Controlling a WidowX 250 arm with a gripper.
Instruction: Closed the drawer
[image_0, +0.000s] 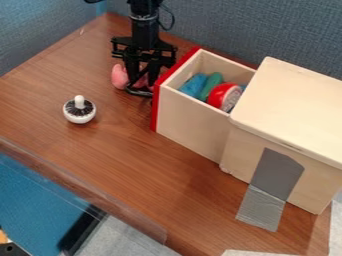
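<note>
Gripper (141, 91) with fingers apart beside the red front (156, 110) of the open drawer (194, 120), pink object (119, 76) just behind.

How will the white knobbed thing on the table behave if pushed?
The white knobbed thing looks hard, so probably stiff. Its rounded sides suggest it may rock or roll. The smooth white shell might slip in a grip.

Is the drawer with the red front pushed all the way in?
No, the drawer juts out of the wooden box, with a red object showing inside.

Camera above table (133, 150), fairly near, slanting down.
</note>
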